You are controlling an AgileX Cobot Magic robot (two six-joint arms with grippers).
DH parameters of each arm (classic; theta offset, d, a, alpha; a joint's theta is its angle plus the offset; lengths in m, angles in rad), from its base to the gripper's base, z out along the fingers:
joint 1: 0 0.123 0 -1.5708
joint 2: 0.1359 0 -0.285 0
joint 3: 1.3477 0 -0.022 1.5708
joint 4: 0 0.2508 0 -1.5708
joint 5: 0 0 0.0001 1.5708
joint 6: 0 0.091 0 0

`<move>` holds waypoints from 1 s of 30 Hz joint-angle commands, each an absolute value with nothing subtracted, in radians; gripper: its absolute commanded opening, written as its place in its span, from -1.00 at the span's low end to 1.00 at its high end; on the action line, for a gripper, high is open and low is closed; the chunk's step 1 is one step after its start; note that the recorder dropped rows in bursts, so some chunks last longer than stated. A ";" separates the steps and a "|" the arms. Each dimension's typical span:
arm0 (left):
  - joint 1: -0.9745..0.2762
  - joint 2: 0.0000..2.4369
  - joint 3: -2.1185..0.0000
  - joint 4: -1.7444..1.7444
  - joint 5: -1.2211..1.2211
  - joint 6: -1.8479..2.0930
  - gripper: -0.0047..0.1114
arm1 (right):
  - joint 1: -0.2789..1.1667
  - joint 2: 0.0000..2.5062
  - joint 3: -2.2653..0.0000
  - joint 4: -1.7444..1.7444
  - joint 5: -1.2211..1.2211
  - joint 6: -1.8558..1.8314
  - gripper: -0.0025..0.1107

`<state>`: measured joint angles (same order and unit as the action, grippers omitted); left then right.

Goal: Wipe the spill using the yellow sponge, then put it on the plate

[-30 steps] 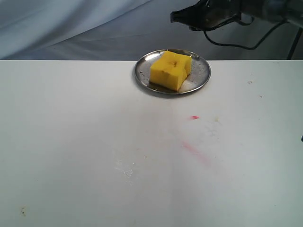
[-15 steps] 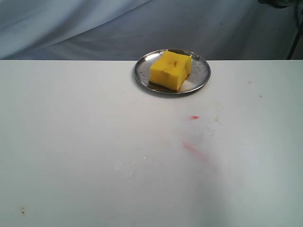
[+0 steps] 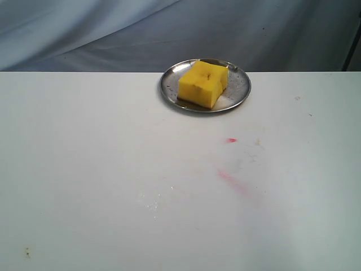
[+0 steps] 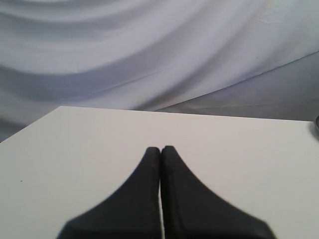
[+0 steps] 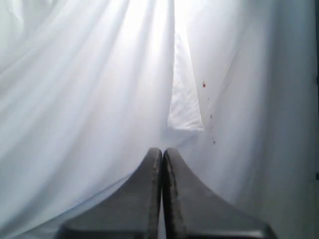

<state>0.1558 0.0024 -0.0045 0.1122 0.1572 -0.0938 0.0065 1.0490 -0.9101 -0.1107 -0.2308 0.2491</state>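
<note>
The yellow sponge [image 3: 203, 83] lies on the silver plate [image 3: 241, 86] at the far edge of the white table. No amber puddle shows on the table; only faint droplets [image 3: 151, 204] glint near the front middle. Neither arm appears in the exterior view. My left gripper [image 4: 160, 148] is shut with nothing in it, hovering over a table corner. My right gripper [image 5: 162, 150] is also shut and empty, facing a white curtain.
Pink-red smears [image 3: 232, 182] and a small red dot [image 3: 231, 140] mark the table right of centre. A dark speck [image 3: 26, 252] sits at the front left. Grey cloth [image 3: 113, 34] hangs behind the table. A sliver of the plate's rim [image 4: 316, 124] shows in the left wrist view.
The right arm, seen above the plate a second ago, has drawn away to the upper right and left the exterior view. The sponge and plate have not moved.
</note>
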 commanded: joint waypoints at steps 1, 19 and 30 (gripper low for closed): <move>0.159 0.000 0.000 0.115 0.154 -0.098 -0.92 | -0.003 0.908 -0.881 -0.105 -0.233 0.210 -0.96; 0.159 0.000 0.000 0.115 0.154 -0.098 -0.92 | 0.000 0.532 -0.881 -0.129 -0.220 0.210 -0.96; 0.159 0.000 0.000 0.115 0.154 -0.098 -0.92 | 0.000 0.318 -0.881 -0.159 -0.178 0.210 -0.96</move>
